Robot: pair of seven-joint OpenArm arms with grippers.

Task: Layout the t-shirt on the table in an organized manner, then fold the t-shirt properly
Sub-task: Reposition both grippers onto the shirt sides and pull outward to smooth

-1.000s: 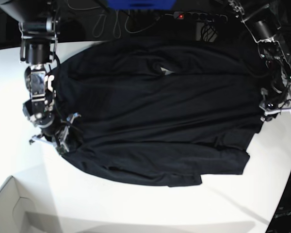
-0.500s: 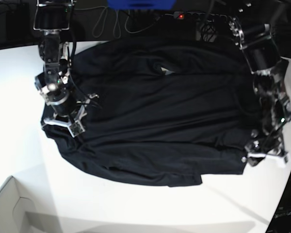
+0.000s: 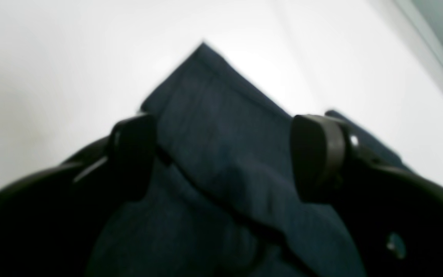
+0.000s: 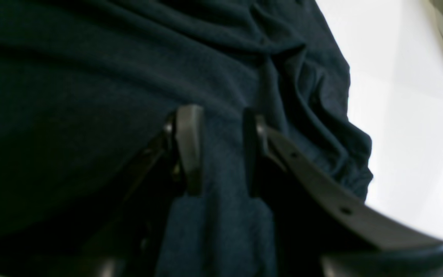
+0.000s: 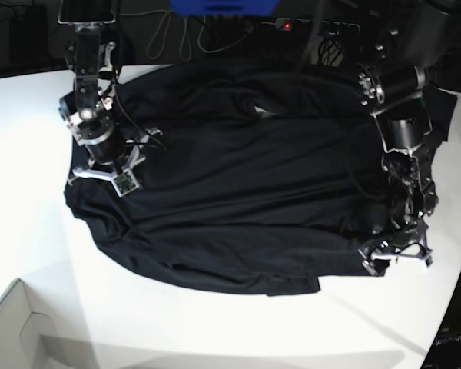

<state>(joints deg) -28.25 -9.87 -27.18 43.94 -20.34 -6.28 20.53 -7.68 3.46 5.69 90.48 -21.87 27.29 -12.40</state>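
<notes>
The black t-shirt (image 5: 246, 192) lies spread across the white table (image 5: 215, 330), with wrinkles and a folded hem at the front. My left gripper (image 5: 397, 257) hovers over the shirt's front right corner. In the left wrist view it (image 3: 223, 157) is open wide, and a pointed corner of the shirt (image 3: 221, 127) lies between and below its fingers. My right gripper (image 5: 100, 178) hovers over the shirt's left edge. In the right wrist view it (image 4: 221, 150) stands partly open with nothing in the gap and the shirt below.
A white box corner (image 5: 15, 330) sits at the front left. Cables and a power strip with a red light (image 5: 288, 25) run along the dark back edge. The table's curved edge (image 5: 453, 307) passes close to my left gripper.
My left gripper moved forward along the shirt's right edge and opened wide. My right gripper moved back and inward over the shirt's left edge, and its jaws parted.
</notes>
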